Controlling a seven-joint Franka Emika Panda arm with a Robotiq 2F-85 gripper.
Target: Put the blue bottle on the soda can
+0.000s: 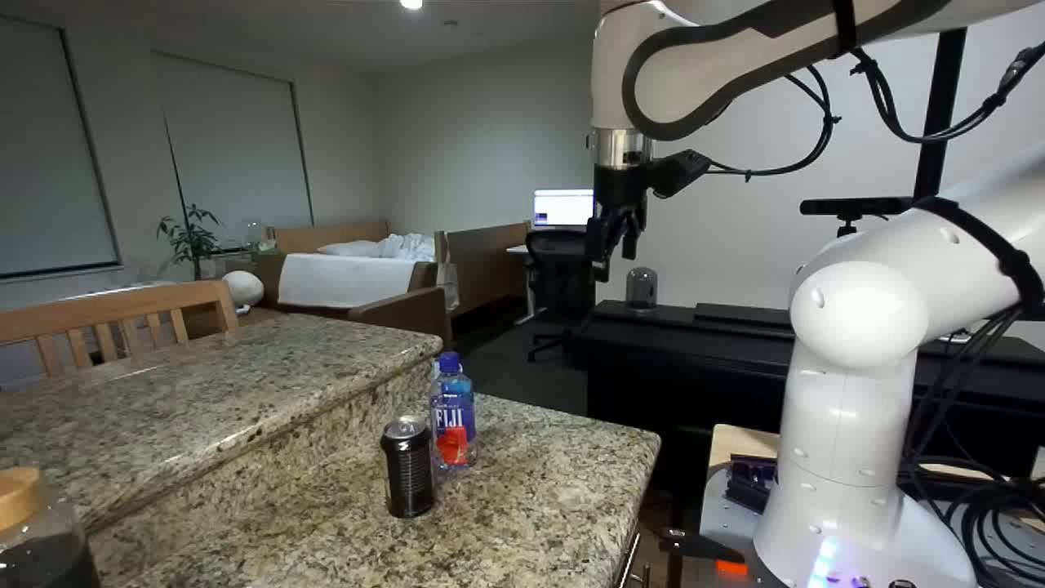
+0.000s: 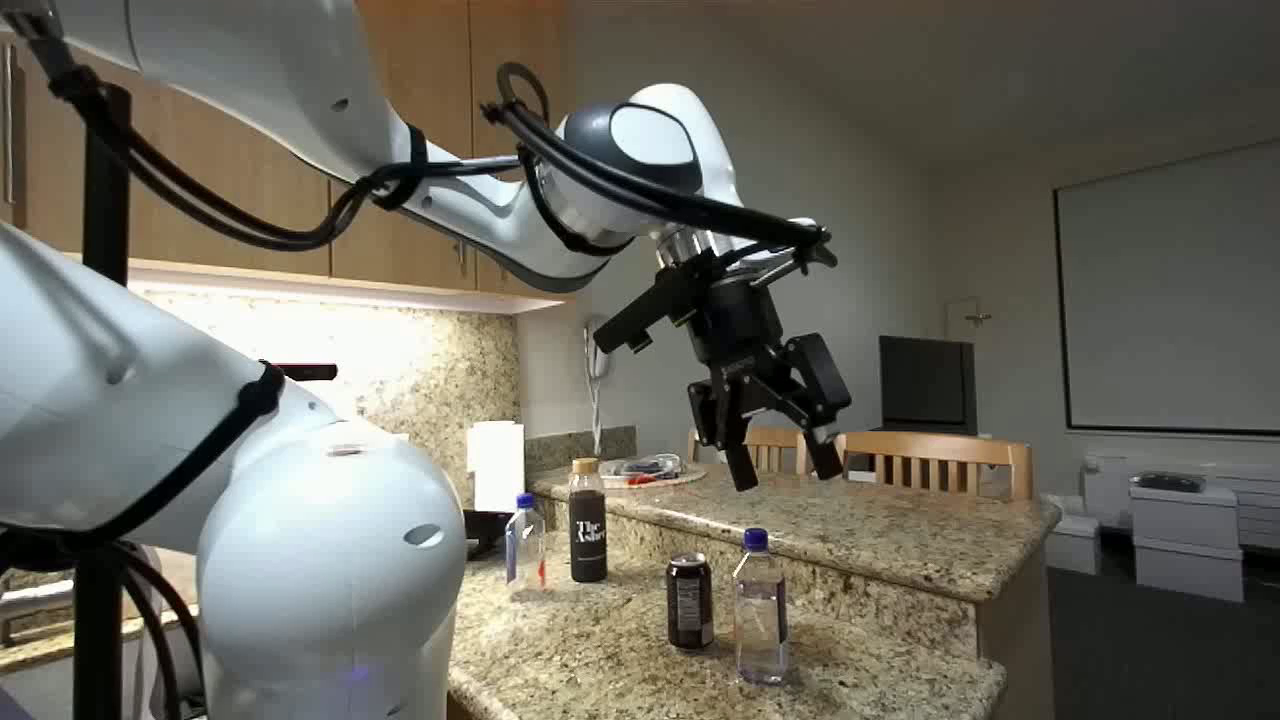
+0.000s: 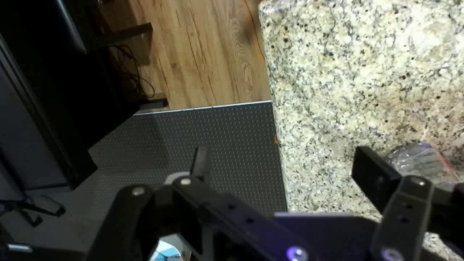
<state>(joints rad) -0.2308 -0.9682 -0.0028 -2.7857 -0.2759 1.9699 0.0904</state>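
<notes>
The blue bottle, clear-bodied with a blue cap and a red mark, stands upright on the granite counter in both exterior views (image 1: pixel 453 412) (image 2: pixel 762 615). The soda can, dark with a silvery top, stands upright close beside it in both exterior views (image 1: pixel 408 469) (image 2: pixel 690 602). My gripper is open and empty, high above the counter and apart from both, in both exterior views (image 1: pixel 615 255) (image 2: pixel 783 465). In the wrist view, the gripper (image 3: pixel 282 166) spans the counter edge; part of the bottle (image 3: pixel 420 163) shows behind the right finger. The can is out of that view.
A second similar bottle (image 2: pixel 525 545) stands beside a dark bottle with a wooden cap (image 2: pixel 588 525) farther along the counter. A raised granite ledge (image 1: pixel 245 384) runs behind the can and bottle. The counter's edge (image 3: pixel 275 119) drops to the floor.
</notes>
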